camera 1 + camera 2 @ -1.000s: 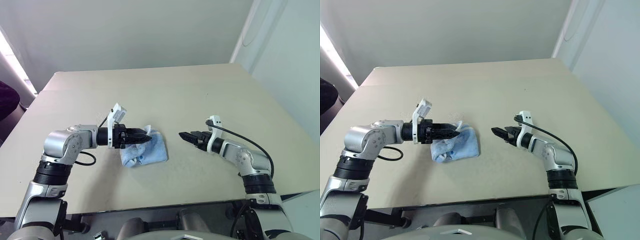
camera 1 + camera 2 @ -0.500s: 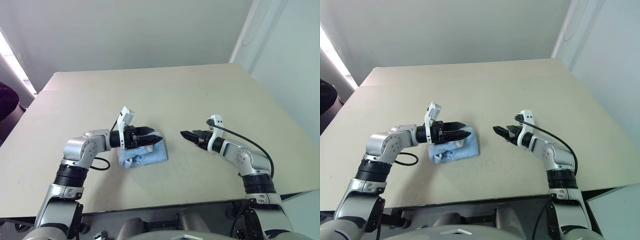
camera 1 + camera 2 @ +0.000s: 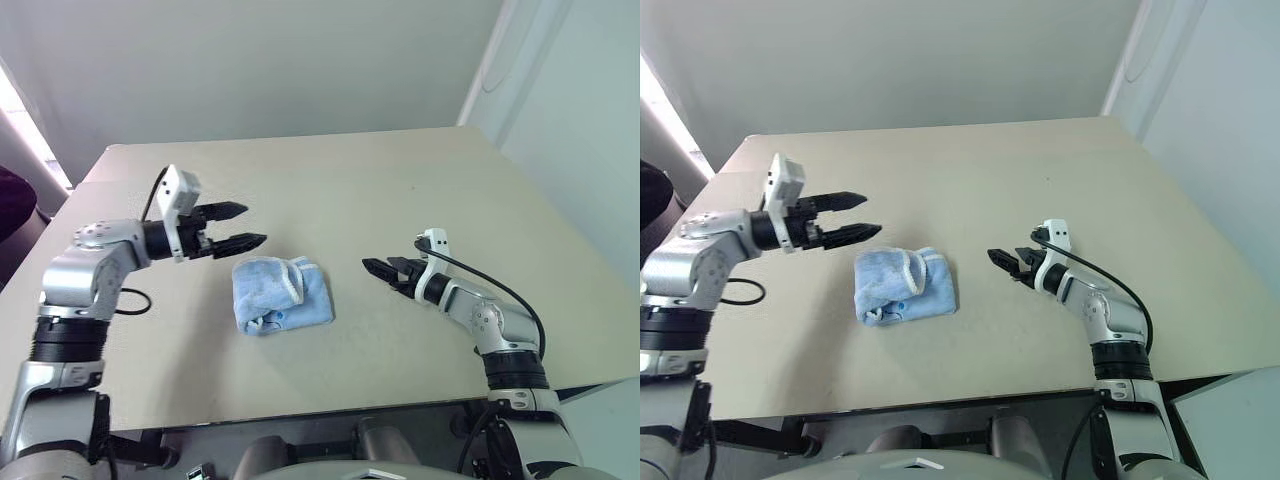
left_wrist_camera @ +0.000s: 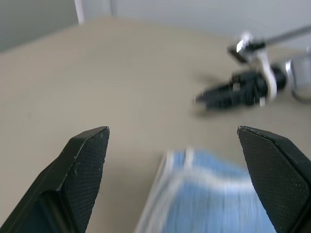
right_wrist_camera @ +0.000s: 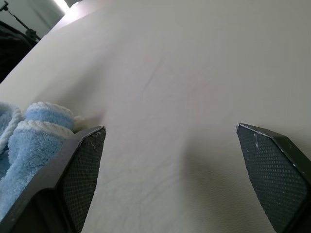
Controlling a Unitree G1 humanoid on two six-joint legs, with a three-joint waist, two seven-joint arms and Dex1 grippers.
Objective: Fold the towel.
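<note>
Towel [image 3: 280, 293] lies folded into a small bundle on the near-middle of the beige table [image 3: 330, 190]; white edging shows along the fold on top, a small blue dot near its near edge; nothing touching it. Right gripper [image 3: 372, 268] sits low over the table to the towel's right, apart from it, pointing toward it; fingers spread wide, empty. Left gripper [image 3: 242, 225] hangs above the table, up and to the left of the towel, clear of the cloth; fingers [image 4: 82, 174] spread wide, nothing between them; in the left wrist view the towel lies below and ahead, the right gripper beyond it. Farther back: bare tabletop, then a pale wall [image 3: 250, 70].
</note>
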